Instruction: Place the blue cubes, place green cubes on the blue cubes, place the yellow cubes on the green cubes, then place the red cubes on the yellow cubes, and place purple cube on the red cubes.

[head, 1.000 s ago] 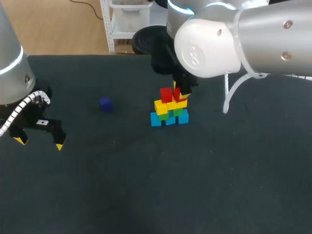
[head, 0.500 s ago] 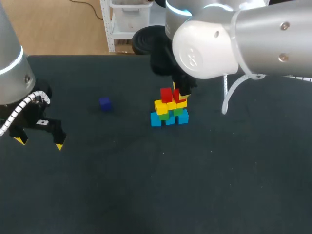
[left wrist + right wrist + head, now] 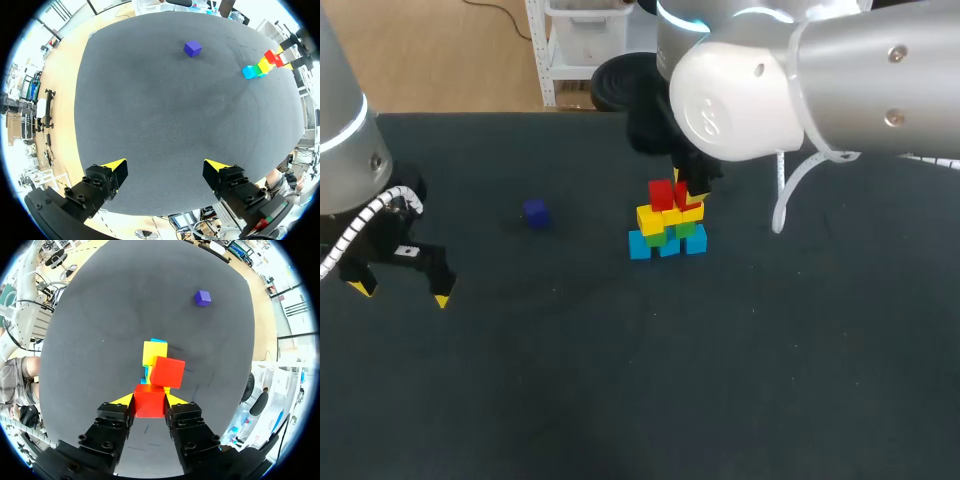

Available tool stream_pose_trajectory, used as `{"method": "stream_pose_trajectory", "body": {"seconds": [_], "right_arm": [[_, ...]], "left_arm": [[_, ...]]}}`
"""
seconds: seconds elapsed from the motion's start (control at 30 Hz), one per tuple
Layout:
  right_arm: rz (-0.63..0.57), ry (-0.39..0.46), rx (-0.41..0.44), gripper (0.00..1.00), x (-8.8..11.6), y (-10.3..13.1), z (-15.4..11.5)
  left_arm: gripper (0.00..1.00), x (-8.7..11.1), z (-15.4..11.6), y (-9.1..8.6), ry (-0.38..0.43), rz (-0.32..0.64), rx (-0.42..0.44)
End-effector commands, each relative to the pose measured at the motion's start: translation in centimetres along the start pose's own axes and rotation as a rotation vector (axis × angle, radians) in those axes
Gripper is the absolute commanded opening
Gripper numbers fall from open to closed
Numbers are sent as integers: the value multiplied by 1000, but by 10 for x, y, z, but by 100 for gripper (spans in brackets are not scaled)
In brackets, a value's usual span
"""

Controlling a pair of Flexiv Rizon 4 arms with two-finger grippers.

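Observation:
A stack stands mid-table: blue cubes (image 3: 666,244) at the bottom, green cubes (image 3: 685,230) on them, yellow cubes (image 3: 651,218) above, and one red cube (image 3: 660,193) on top at the left. My right gripper (image 3: 149,401) is shut on a second red cube (image 3: 150,400), held beside the first red cube (image 3: 167,372) over the stack. The purple cube (image 3: 535,212) lies alone to the left of the stack, also seen as the purple cube (image 3: 192,48). My left gripper (image 3: 400,290) hangs open near the table's left edge, far from the stack (image 3: 263,63).
The dark table (image 3: 620,380) has wide free room in front of and to the left of the stack. My right arm (image 3: 800,80) looms over the back right and hides the table behind the stack.

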State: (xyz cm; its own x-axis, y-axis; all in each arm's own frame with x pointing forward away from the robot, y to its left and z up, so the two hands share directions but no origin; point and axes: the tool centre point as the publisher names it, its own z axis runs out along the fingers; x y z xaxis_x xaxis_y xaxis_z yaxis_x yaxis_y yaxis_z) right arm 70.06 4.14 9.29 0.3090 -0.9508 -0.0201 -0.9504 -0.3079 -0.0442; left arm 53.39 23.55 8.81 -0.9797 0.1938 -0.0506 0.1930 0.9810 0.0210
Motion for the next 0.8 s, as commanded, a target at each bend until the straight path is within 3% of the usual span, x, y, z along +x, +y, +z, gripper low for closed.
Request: {"method": "stream_pose_trajectory", "body": {"seconds": [0.03,0.17,0.3,0.37,0.6,0.8], "right_arm": [[0,-4,-3,34,0,-2,-1],[2,-5,1,47,0,-2,-2],[6,-6,0,73,1,-1,-2],[9,-6,0,99,1,-1,-2],[18,-6,20,100,4,-2,-6],[50,-1,59,100,20,-6,-14]], "left_arm": [[100,-1,1,0,2,2,1],[100,-1,1,0,2,2,1],[100,-1,1,0,2,2,1],[100,-1,1,0,2,2,1],[100,-1,1,0,2,2,1],[100,-1,1,0,2,2,1]]}}
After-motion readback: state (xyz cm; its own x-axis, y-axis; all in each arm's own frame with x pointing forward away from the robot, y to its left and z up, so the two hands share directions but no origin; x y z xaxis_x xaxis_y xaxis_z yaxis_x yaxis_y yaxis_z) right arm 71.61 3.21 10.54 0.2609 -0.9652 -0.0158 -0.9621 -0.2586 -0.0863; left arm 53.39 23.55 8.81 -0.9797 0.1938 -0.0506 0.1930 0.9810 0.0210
